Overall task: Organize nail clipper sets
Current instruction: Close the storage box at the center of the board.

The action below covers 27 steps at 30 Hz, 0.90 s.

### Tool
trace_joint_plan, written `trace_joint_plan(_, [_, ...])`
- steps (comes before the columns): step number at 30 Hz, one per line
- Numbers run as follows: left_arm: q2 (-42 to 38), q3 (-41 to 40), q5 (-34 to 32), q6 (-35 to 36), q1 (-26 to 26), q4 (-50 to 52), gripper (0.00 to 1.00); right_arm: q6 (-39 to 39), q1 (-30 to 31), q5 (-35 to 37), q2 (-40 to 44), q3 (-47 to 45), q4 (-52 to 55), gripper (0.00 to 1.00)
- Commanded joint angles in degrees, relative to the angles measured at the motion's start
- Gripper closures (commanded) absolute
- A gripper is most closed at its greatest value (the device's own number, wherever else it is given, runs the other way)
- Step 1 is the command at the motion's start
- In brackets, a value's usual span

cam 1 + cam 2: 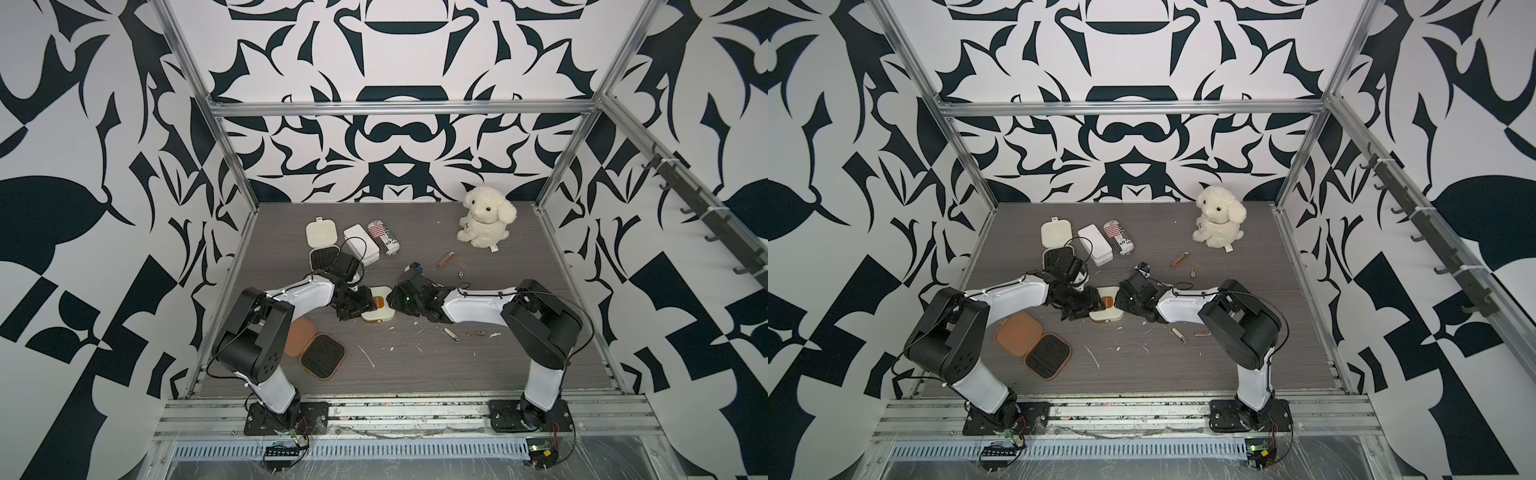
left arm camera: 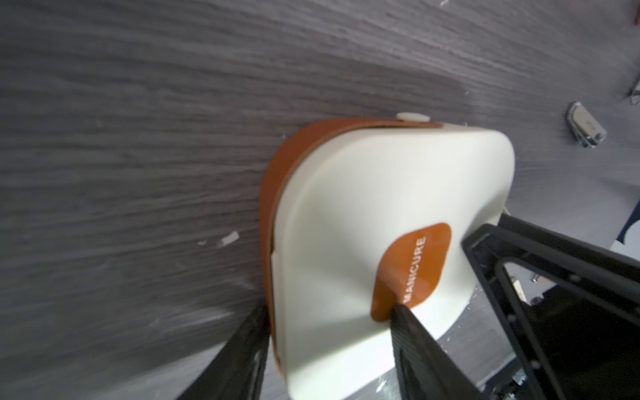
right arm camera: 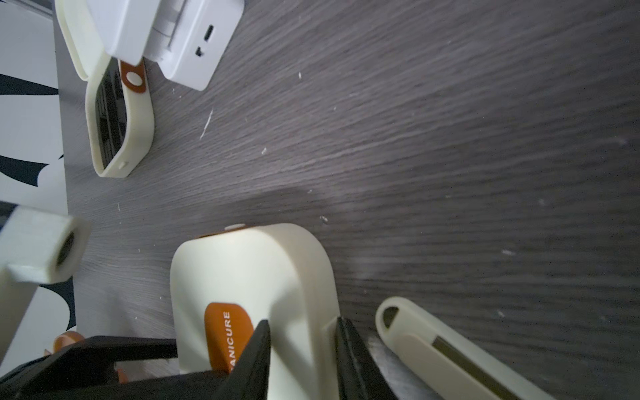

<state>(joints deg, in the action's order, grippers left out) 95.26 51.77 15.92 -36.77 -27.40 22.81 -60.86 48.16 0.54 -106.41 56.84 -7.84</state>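
Item 1: closed cream case (image 1: 376, 314), lying at the middle of the table (image 1: 457, 374) with its orange MANICURE label up and its contents hidden.
- Your left gripper (image 2: 329, 311) is clamped across it. One finger (image 2: 408, 332) is on the label, and the other is against the orange-banded edge next to the table.
- Your right gripper (image 3: 303, 323) is clamped on the opposite side, with one jaw on the lid and one on the side wall.
- A cream-handled tool (image 3: 450, 356) lies just beside this case.

Item 2: open cream case (image 1: 321, 235) at the back left, lid thrown back. Its tray (image 1: 318, 259) shows a black slotted insert and is partly covered by your left arm. You cannot tell what sits in the slots.

Item 3: tan-brown case (image 1: 300, 337) at the front left, opened flat. Its black slotted insert (image 1: 323, 356) faces up, and what fills the slots is too small to tell.

Item 4: four clippers loose on the table, outside every case.
- Back right: copper clipper (image 1: 445, 258) and silver clipper (image 1: 461, 271).
- Near your right forearm: second silver clipper (image 1: 452, 335) and second copper clipper (image 1: 476, 333).

Also present: white box (image 1: 360, 244), beside the striped can (image 1: 383, 237), and a plush dog (image 1: 486, 218) at the back.
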Motion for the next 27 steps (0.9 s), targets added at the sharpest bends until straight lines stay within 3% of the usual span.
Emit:
trace_joint_plan(1, [2.4,-0.3,-2.1,-0.5,-2.0,6.1,0.37,2.8,2.6,-4.8,-0.2,-0.2,8.5,0.64])
trace_joint_plan(13, [0.2,4.0,-8.4,-0.9,0.5,13.2,0.30,11.5,0.4,-1.2,5.4,5.4,17.9,0.57])
trace_joint_plan(27, [2.9,6.4,-5.4,0.4,1.1,12.4,0.31,11.8,0.4,-5.3,2.0,6.9,14.1,0.56])
